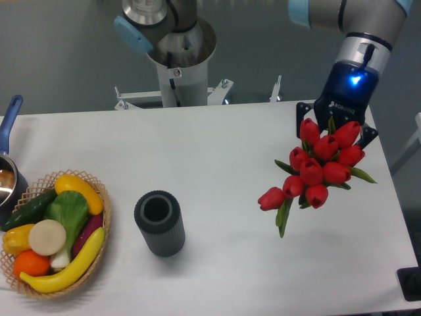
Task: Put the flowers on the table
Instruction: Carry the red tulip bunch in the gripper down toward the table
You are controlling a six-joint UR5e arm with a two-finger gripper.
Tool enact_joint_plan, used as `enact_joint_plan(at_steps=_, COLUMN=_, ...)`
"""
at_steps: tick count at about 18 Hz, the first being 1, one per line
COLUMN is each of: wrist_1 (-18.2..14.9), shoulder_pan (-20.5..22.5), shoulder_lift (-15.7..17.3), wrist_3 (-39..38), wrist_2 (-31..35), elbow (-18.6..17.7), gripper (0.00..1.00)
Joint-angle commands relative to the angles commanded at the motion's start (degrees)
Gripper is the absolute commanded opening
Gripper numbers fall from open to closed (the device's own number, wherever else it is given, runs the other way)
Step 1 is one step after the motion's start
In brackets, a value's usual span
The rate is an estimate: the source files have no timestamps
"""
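Observation:
The flowers [319, 168] are a bunch of red tulips with green leaves, at the right side of the white table [217, 151]. My gripper [337, 120] comes down from the upper right, directly behind the bunch. Its fingertips and the stems are hidden by the buds. It looks shut on the stems and holds the bunch with the buds towards the camera. One bud [270, 198] and a few leaves hang out to the lower left, over the table.
A dark ribbed cylindrical vase [159, 222] stands upright left of centre. A wicker basket [104, 201] of vegetables sits at the front left, with a blue-handled pot [9, 174] behind it. The arm's base column [177, 66] stands at the back edge.

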Motion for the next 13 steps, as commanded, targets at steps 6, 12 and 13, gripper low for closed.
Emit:
enact_joint_plan(at_steps=6, wrist_1=-0.09, shoulder_pan=-1.85, shoulder_lift=1.93, wrist_3=0.17, wrist_2=9.14, elbow=-0.09, gripper=0.44)
enact_joint_plan(at_steps=12, wrist_1=-0.61, shoulder_pan=-5.37, shoulder_lift=1.58, wrist_3=3.86, wrist_2=23.9, elbow=-1.4, gripper=0.44)
enact_joint_plan(at_steps=13, wrist_1=-0.62, shoulder_pan=-5.72, shoulder_lift=1.5, wrist_3=4.56, wrist_2=25.93, elbow=-1.93, gripper=0.44)
